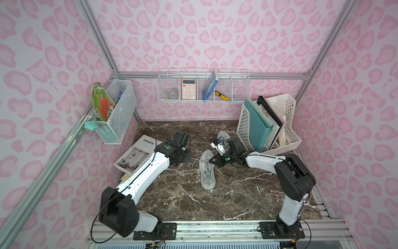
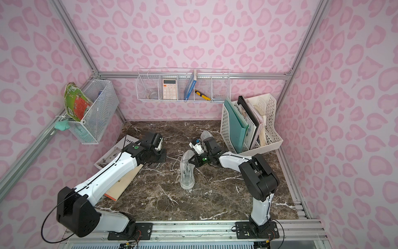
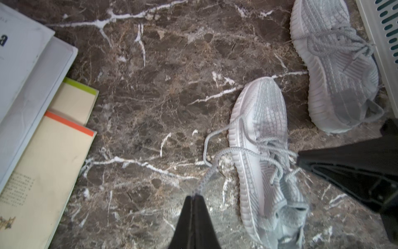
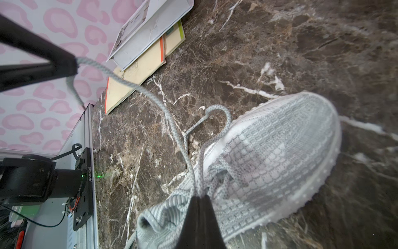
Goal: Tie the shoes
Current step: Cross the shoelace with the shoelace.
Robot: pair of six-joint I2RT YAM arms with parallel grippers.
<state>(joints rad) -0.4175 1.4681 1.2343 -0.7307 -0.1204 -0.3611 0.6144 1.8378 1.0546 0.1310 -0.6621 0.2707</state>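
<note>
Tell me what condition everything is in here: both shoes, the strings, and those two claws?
near shoe: upright on its sole, untied.
laces: loose, one strand held up in the air, another looped beside the shoe.
far shoe: beside the file rack, its own laces seemingly in a bow.
left gripper: shut on the end of the raised strand.
right gripper: shut on the laces at the near shoe's tongue.

3 pink leopard-print walls (image 1: 215,32) enclose a brown marble tabletop (image 1: 226,200); wire shelf (image 1: 241,90) hangs far, mesh basket (image 1: 125,112) left, file rack (image 1: 242,125) far right.
</note>
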